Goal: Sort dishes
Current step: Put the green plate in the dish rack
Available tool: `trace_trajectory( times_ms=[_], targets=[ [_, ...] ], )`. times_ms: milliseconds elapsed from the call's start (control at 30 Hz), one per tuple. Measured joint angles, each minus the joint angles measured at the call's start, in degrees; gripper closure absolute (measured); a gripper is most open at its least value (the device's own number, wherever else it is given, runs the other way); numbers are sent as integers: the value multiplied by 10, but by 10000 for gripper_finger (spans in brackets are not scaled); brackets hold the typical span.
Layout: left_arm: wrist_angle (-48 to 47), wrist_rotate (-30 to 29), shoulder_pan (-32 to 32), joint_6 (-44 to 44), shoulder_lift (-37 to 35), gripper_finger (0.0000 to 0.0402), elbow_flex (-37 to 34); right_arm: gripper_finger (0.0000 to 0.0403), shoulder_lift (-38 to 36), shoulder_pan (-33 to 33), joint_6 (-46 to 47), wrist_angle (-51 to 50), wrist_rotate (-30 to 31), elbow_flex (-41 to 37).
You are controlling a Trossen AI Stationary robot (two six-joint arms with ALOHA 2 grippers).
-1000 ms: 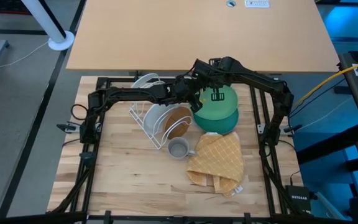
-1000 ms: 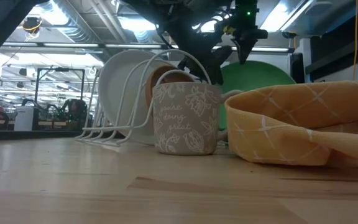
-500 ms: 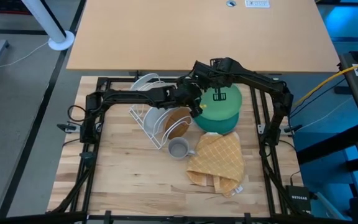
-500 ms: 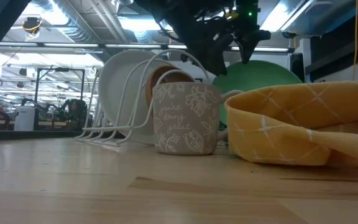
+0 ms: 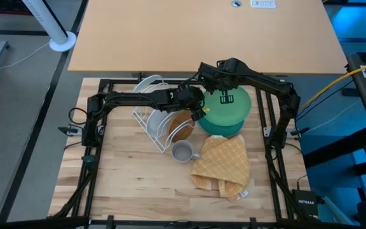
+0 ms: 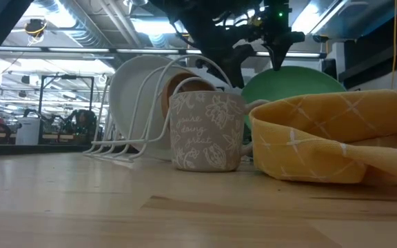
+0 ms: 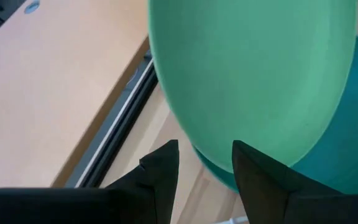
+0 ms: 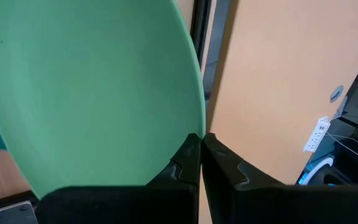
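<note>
The green plate [image 5: 232, 112] stands tilted over the large dark teal plate [image 5: 223, 131], which lies flat on the table. My right gripper [image 8: 201, 138] is shut on the green plate's rim; it also shows in the high view [image 5: 224, 94]. My left gripper [image 7: 205, 148] is open at the plate's left rim, one finger on each side of it. The white plate [image 5: 147, 83] and the brown wooden plate [image 5: 182, 124] stand on edge in the white wire rack [image 5: 146, 122]. My right gripper pinches the green plate's far rim [image 8: 194, 127] between its two fingers, coming from above and pointing down [image 6: 279, 58]. The held rim is raised and the plate tilts; its lower edge is hidden behind the cloth and mug. My left gripper: I cannot tell whether its fingers [image 7: 253, 171] touch the plate.
A grey patterned mug [image 5: 182, 151] stands just in front of the rack. The yellow checked cloth [image 5: 223, 163] lies bunched in front of the teal plate. Bare wood lies along the table's near and left parts.
My right gripper has stayed about where it was with the green plate. The plate is still next to my left gripper, and stays tilted with its held rim up.
</note>
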Motion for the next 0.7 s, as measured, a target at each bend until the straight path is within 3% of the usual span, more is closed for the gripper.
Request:
trace_trajectory(
  times_ms=[467,700],
  targets=[
    [0,1,18,-47,0,260,0,393,-2,0,0,0,-25,0],
    [1,41,17,-102,1,260,0,393,-2,0,0,0,-25,0]
  ],
)
